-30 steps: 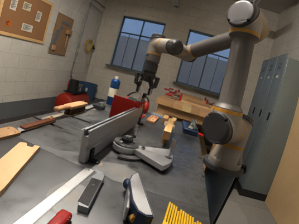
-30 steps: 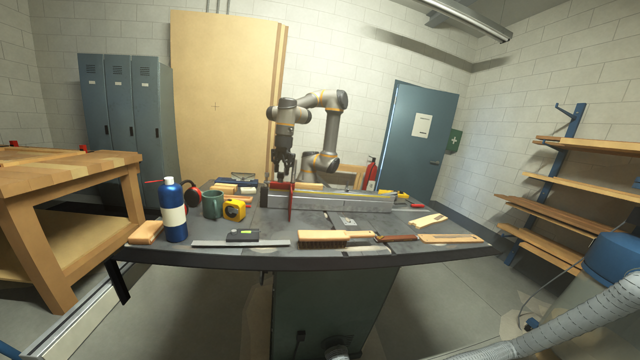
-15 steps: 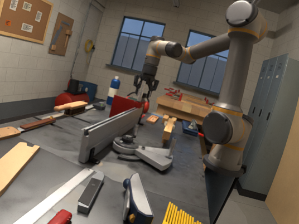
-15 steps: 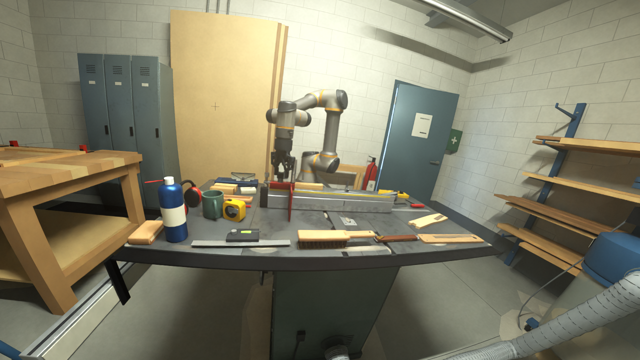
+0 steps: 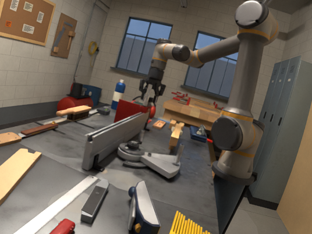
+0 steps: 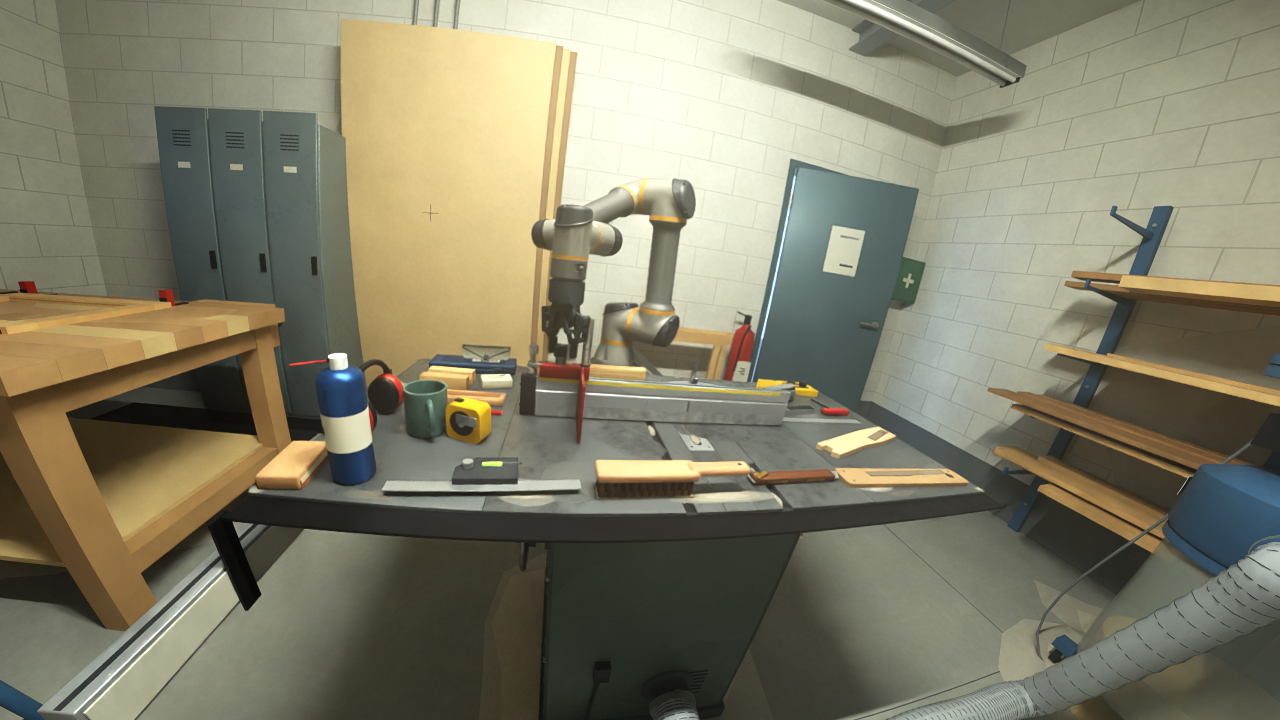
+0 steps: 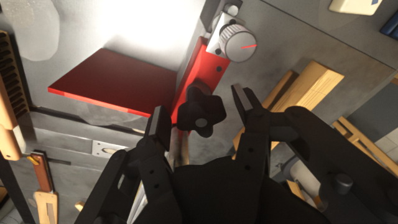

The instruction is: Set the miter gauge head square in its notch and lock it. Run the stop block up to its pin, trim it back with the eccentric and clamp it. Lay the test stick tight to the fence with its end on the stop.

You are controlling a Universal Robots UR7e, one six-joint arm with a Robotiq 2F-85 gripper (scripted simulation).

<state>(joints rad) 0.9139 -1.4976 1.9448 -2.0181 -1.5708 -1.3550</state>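
Observation:
A black star-shaped clamp knob point(image 7: 201, 110) sits on top of the red stop block point(image 7: 199, 74), and my gripper point(image 7: 202, 107) hovers just above it, open and holding nothing. The stop block point(image 5: 129, 109) rides near the far end of the grey fence point(image 5: 116, 135), its red flag hanging down the fence's front face point(image 6: 582, 394). Beyond the knob on the same block is a knurled silver eccentric dial point(image 7: 238, 43) with a red index line. The miter gauge head point(image 5: 151, 158) sits behind the fence's middle. A light wooden stick point(image 7: 298, 90) lies behind the fence near the block.
The fence point(image 6: 667, 398) runs across the table under my gripper point(image 6: 564, 336). A green mug point(image 6: 425, 407), yellow tape measure point(image 6: 468, 419) and blue bottle point(image 6: 345, 421) stand to its left. A brush point(image 6: 667, 475), ruler point(image 6: 483, 486) and wooden pieces lie along the front edge.

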